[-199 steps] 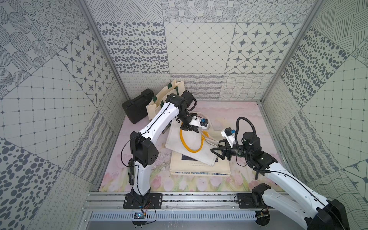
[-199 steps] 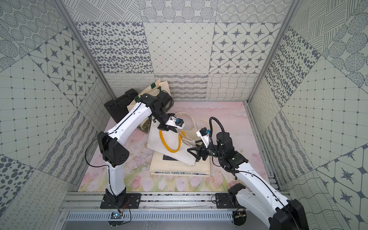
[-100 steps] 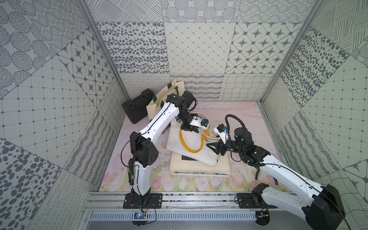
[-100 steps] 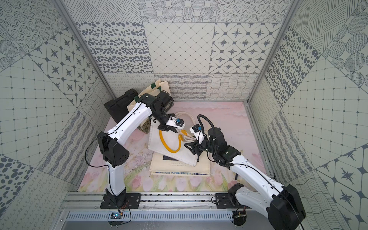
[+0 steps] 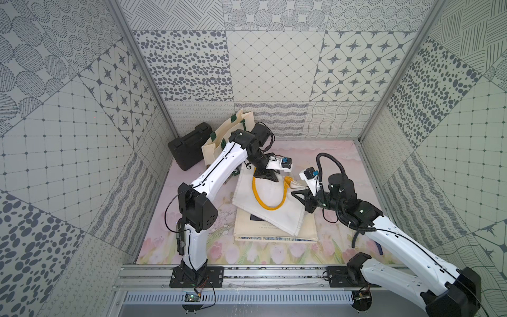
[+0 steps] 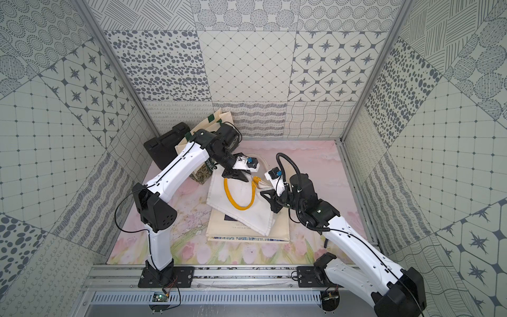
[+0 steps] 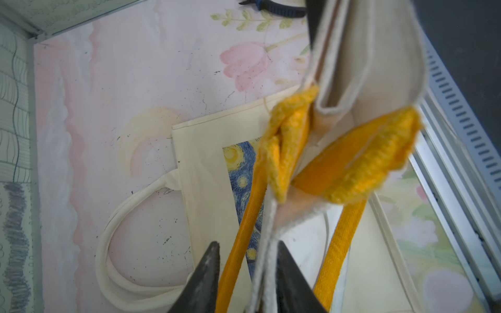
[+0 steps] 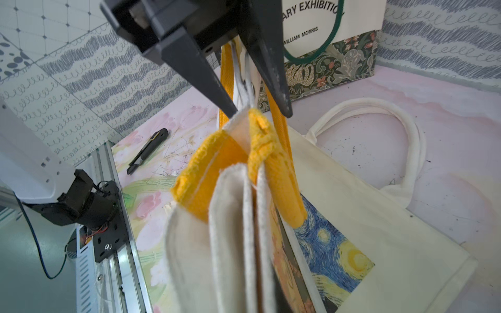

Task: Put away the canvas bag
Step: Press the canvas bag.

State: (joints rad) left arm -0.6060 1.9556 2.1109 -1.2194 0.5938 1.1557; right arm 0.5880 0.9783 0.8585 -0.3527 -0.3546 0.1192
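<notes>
The canvas bag [image 5: 270,211] is cream with yellow handles [image 5: 263,203] and is held up folded over the mat, seen in both top views. Its rim near one handle end is lifted. My right gripper [image 5: 297,195] is shut on that raised rim. In the right wrist view the bag's folds [image 8: 230,230] fill the foreground and hide its jaws. My left gripper [image 7: 248,245] stands open at the rim's other end. A yellow handle and the hem pass between its parted fingers [image 8: 217,81]. In a top view it is at the bag's far edge [image 6: 238,175].
A second canvas bag with a starry-night print [image 5: 307,233] lies flat under the first. A printed paper bag [image 5: 219,142] stands at the back left beside a black case [image 5: 189,149]. A black folding knife [image 8: 147,150] lies on the mat near the front rail [image 5: 274,271].
My right gripper moved in from the right to the bag's rim and shut on it. My left gripper's jaws, shut before, have parted at the bag's other end.
</notes>
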